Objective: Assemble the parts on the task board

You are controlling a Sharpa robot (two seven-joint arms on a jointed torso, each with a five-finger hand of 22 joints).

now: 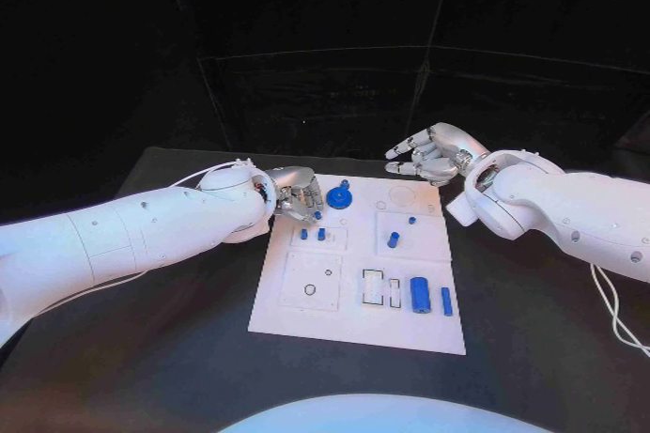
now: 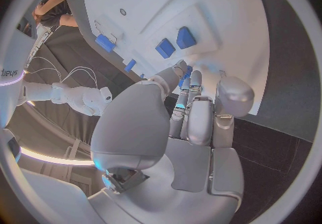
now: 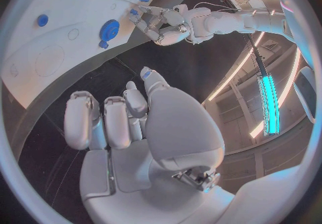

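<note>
Nearest on the board (image 1: pixel 305 330), lower right, lie blue cylinder (image 1: pixel 420 295) & thin bar (image 1: pixel 446 301), unplaced; left hand (image 1: pixel 291 198) at upper-left edge pinches small blue part (image 1: pixel 316 215), prob. seating it next w/ careful alignment; right hand (image 1: pixel 431 154) curled, holding nothing.

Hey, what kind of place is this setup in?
Probably a robotics lab or test cell: a black table holds a white task board with blue parts, and dark curtains hang behind.
</note>
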